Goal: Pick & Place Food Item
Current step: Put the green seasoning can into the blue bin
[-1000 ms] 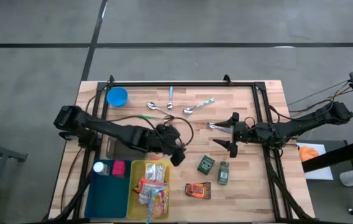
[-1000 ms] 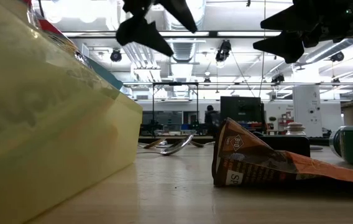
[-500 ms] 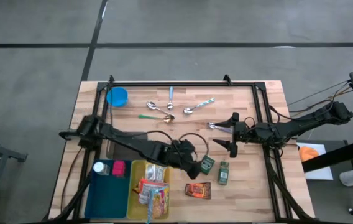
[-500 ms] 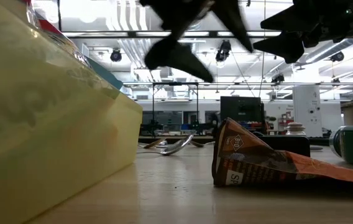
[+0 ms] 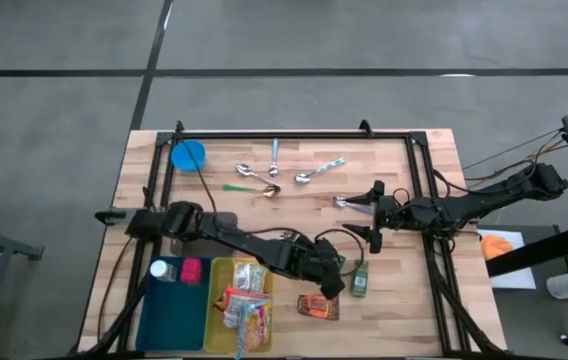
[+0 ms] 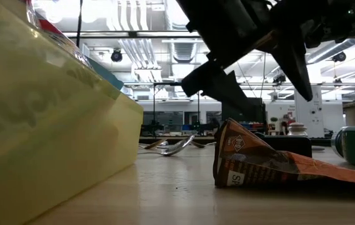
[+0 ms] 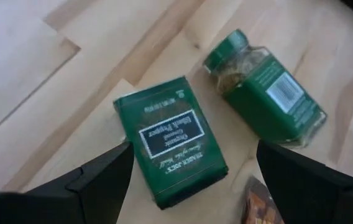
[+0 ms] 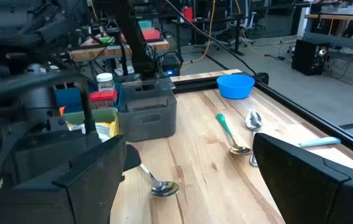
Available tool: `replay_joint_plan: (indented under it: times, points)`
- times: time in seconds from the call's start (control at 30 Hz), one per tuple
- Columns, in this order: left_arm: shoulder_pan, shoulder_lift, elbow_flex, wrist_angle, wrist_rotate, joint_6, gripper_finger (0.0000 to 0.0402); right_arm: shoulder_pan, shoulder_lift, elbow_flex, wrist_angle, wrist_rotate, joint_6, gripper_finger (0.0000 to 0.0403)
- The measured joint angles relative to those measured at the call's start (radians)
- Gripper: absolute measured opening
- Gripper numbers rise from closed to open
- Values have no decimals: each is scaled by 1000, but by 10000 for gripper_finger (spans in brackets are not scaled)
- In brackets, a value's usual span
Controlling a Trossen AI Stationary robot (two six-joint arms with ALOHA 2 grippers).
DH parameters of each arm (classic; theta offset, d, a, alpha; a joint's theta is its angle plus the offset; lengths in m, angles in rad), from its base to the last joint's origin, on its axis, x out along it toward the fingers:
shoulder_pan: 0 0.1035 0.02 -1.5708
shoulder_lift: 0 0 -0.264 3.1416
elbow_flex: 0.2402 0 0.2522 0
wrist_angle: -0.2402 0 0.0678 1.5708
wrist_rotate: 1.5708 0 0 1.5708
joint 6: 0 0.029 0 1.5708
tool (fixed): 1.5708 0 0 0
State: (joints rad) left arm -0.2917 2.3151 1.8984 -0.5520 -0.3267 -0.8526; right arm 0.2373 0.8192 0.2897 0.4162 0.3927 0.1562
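A green box (image 7: 173,146) lies flat on the wooden table, and a green spice jar (image 7: 266,93) lies on its side beside it. Just nearer the front edge lies a brown snack packet (image 5: 318,306). My left gripper (image 5: 331,273) hangs open just above the box. In the left wrist view its gripper (image 7: 192,186) has one finger on either side of the box and touches nothing. In the high view it hides most of the box. My right gripper (image 5: 372,214) waits open, raised over the table's right half.
A yellow bin (image 5: 244,300) of snack packets and a blue bin (image 5: 174,305) stand at the near left. A grey bin (image 8: 148,109) stands behind them. Several spoons (image 5: 274,178) and a blue bowl (image 5: 188,155) lie at the far side. One spoon (image 5: 347,202) lies near my right gripper.
My left gripper has swung toward the table's right and near edges, from beside the yellow bin to over the green box. It has come down as it went and has stayed open. The box, jar and packet have not moved.
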Motion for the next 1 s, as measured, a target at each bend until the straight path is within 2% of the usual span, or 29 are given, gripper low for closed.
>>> replay_joint_plan:
  times: [0.13,0.67,1.0]
  points:
    - [3,12,6,3,-43,-58,341,0,0,0,0,0,0,349]
    - [13,65,-10,34,-49,-12,341,0,-1,0,-18,0,0,349]
    - [21,61,-83,81,-54,-23,341,0,-1,0,-17,0,0,349]
